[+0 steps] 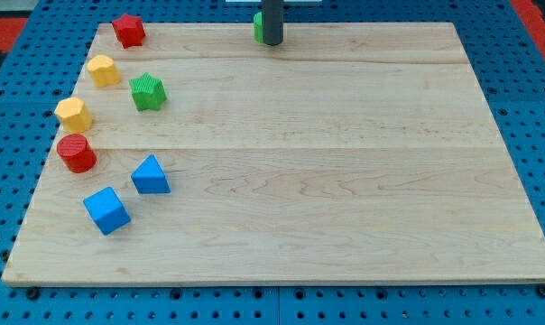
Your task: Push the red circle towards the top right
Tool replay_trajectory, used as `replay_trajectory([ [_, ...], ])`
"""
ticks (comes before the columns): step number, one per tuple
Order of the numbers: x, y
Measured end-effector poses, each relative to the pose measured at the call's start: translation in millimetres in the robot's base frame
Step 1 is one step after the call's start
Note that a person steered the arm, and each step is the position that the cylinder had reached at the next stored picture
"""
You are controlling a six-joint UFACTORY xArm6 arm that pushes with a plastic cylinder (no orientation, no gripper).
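1. Tool: bare rod, no jaws, holds nothing; tip [271,42] sits at the table's [345,181] top edge, near centre.
2. Green block [256,27] touches the rod's left side, mostly hidden; shape unclear.
3. Red circle [77,153] sits near the left edge, well apart from the tip.
4. Just above it: yellow block [74,114]; further up, second yellow block [103,70].
5. Red star [128,31] at top left; green star [148,92] below it.
6. Blue triangle [151,175] and blue cube [106,210] lie lower right of the circle.
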State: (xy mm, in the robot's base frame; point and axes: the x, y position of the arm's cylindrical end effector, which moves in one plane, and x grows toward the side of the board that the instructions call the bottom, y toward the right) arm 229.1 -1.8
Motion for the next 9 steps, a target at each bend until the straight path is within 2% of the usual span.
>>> replay_trajectory([
  [1, 29.5, -15.7],
  [2, 37.7, -77.7],
  [4, 37.8, -94.6],
  [5, 53.8, -98.8],
  [6, 65.9, -158.8],
  [7, 86.9, -201.7],
  [9, 175.6, -183.1],
])
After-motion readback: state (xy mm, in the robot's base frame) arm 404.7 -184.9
